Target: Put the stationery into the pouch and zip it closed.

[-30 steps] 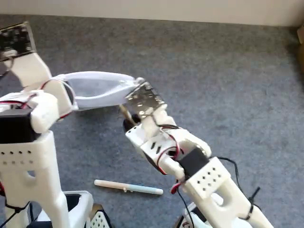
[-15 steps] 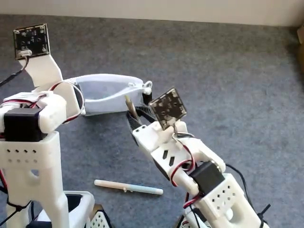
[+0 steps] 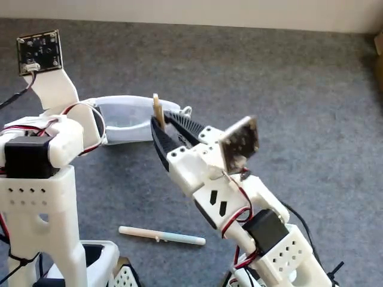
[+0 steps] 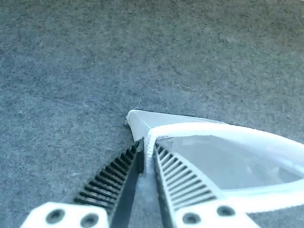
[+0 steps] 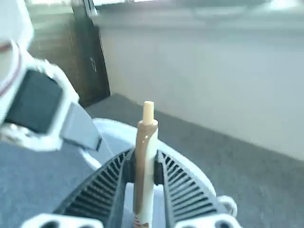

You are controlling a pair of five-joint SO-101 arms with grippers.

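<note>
A translucent white pouch (image 3: 128,116) hangs above the grey carpet, its mouth held apart. My left gripper (image 4: 146,145) is shut on the pouch's (image 4: 213,156) white rim at one end. My right gripper (image 3: 160,118) is shut on a tan pen (image 3: 157,107), holding it nearly upright over the pouch's near edge. In the right wrist view the tan pen (image 5: 144,142) stands between the black fingers (image 5: 107,183), with the pouch's rim (image 5: 190,166) behind. A white pen (image 3: 161,236) lies flat on the carpet near the arm bases.
The left arm (image 3: 54,143) stands tall at the left, its wrist camera board (image 3: 39,51) above the pouch's end. The right arm's body (image 3: 227,197) crosses the middle. Open carpet (image 3: 299,95) stretches to the right and back, up to a pale wall (image 3: 197,11).
My right gripper has lifted and tipped upward, carrying the tan pen from low beside the pouch to upright above its edge. The left arm shifted early on, then held still.
</note>
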